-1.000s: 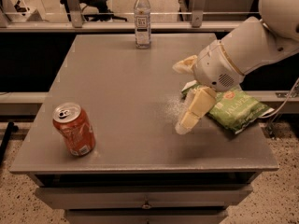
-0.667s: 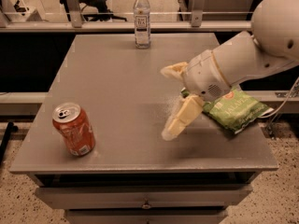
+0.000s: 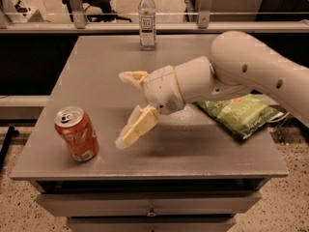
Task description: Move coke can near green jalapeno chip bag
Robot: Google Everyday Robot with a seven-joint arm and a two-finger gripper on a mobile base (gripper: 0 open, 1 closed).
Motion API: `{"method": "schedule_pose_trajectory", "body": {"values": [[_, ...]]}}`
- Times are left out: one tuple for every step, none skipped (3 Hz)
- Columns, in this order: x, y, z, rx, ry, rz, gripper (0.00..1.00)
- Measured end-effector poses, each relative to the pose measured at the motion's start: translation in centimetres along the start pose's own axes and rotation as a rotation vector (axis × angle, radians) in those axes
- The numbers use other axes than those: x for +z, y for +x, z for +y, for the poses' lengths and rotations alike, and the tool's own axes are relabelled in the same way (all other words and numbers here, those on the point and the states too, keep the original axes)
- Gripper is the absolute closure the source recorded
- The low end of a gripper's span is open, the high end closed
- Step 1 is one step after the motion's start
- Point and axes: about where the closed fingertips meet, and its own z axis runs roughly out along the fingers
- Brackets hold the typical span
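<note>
Grey desk (image 3: 193, 151) by a railing | claw (image 3: 123, 109) open, has swung left from the green jalapeno chip bag (image 3: 241, 114) toward the coke can (image 3: 77, 135) | can upright front-left, untouched, well apart from bag | grasp likely next

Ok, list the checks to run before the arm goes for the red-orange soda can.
Red-orange soda can upright, front left of the grey table: ok.
Gripper open, right of the can, apart from it: ok.
Nothing standing between gripper and can: ok.
Crinkled green chip bag flat at the table's right edge: ok.
Clear plastic bottle at the far edge, off the route: ok.
Gripper height matched to the can: cannot tell.
</note>
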Motion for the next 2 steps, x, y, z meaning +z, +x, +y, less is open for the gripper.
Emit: {"method": "schedule_pose_trajectory", "body": {"values": [[3.8, -0.8, 0.4, 0.0, -0.062, -0.067, 0.0], [5.9, -1.3, 1.4, 0.011, -0.119, -0.092, 0.0]]}}
